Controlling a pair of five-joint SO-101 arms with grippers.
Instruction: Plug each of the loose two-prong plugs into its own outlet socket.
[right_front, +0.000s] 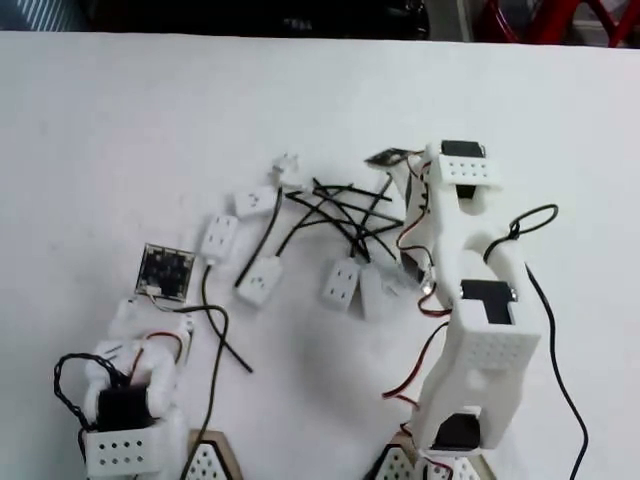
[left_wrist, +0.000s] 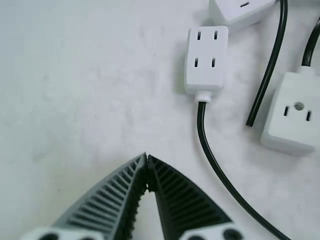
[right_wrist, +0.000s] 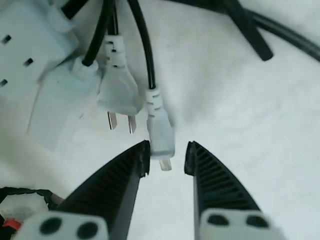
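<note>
My right gripper (right_wrist: 166, 156) is open, its fingertips on either side of the prong end of a white two-prong plug (right_wrist: 161, 134) on a black cord. The jaws are wider than the plug. A second white plug (right_wrist: 119, 90) lies beside it with both prongs bare. White sockets (right_wrist: 24, 44) lie just left of the plugs. My left gripper (left_wrist: 146, 162) is shut on nothing above bare table. Ahead of it lies a white socket (left_wrist: 206, 60) with two slot pairs and a black cord. In the high view the sockets (right_front: 258, 280) and tangled cords (right_front: 335, 210) lie mid-table.
A three-hole white outlet (left_wrist: 295, 112) and another socket (left_wrist: 240, 7) lie beside the left gripper's socket. The right arm (right_front: 475, 340) stands over the right of the cord pile; the left arm (right_front: 125, 410) is folded at the front left. White table (right_front: 120, 130) spreads to the left and back.
</note>
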